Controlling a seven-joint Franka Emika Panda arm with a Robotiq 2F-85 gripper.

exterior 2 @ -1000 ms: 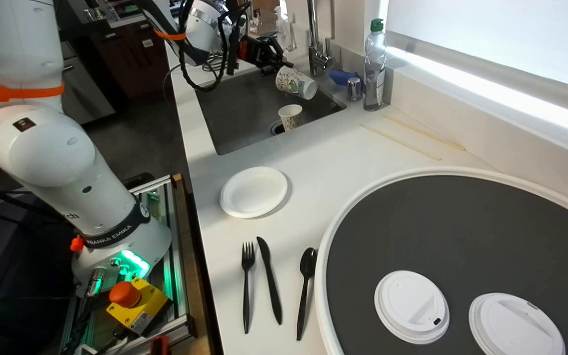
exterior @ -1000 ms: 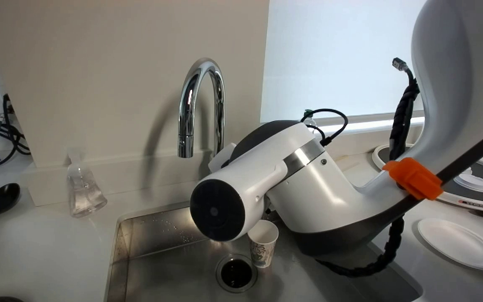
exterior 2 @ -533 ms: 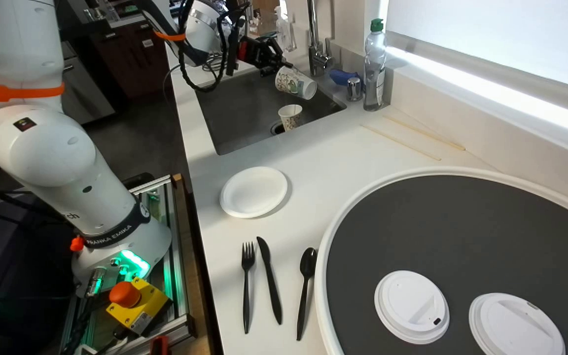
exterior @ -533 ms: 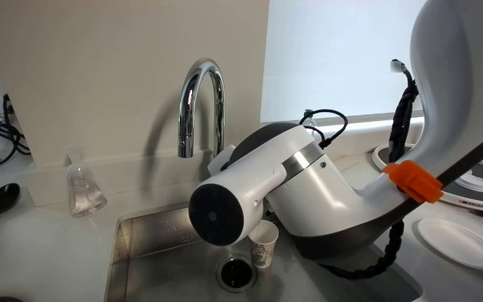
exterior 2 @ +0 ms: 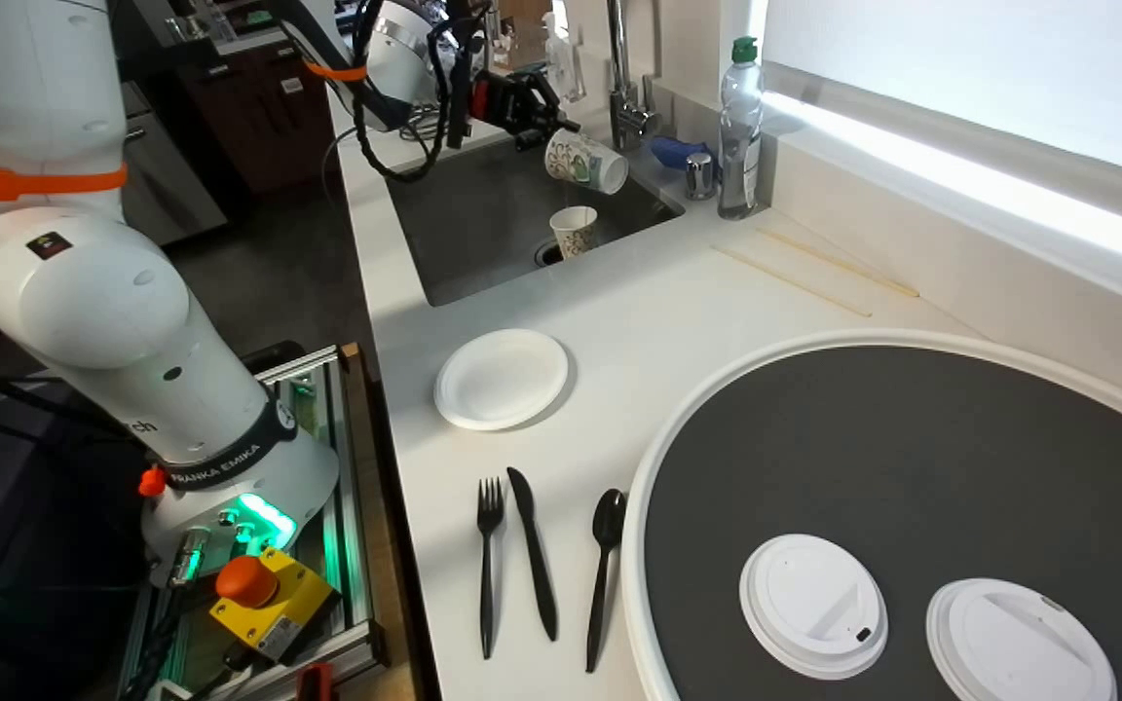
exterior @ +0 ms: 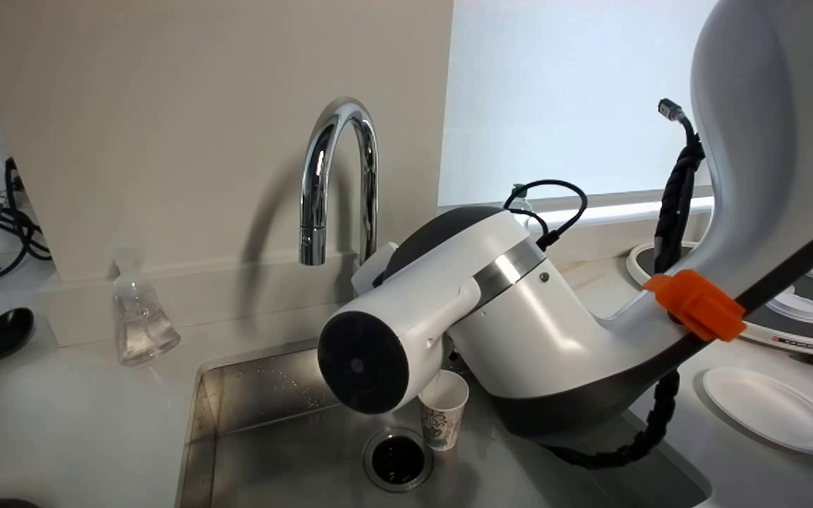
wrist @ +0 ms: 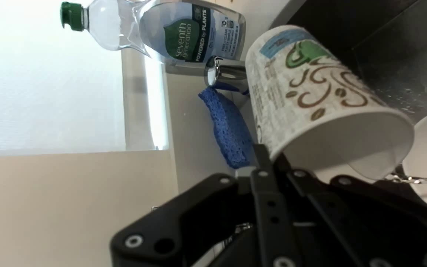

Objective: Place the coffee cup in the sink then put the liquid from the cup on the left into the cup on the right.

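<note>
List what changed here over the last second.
A thin stream of liquid now shows at the mouth of the upright cup, and the arm's wrist has dipped slightly. Nothing was newly gripped or released: the gripper holds the tilted cup by its rim. Unmoved: upright cup, plate, tap.

The wrist view looks along the fingers (wrist: 266,187) from close behind. In an exterior view, a camera looks down past the plate (exterior 2: 501,378) toward the distant fingers; in an exterior view, a camera near them faces the wall (exterior: 166,141), the arm (exterior: 540,317) between. Both share the sink (exterior 2: 483,214) below the fingers.
</note>
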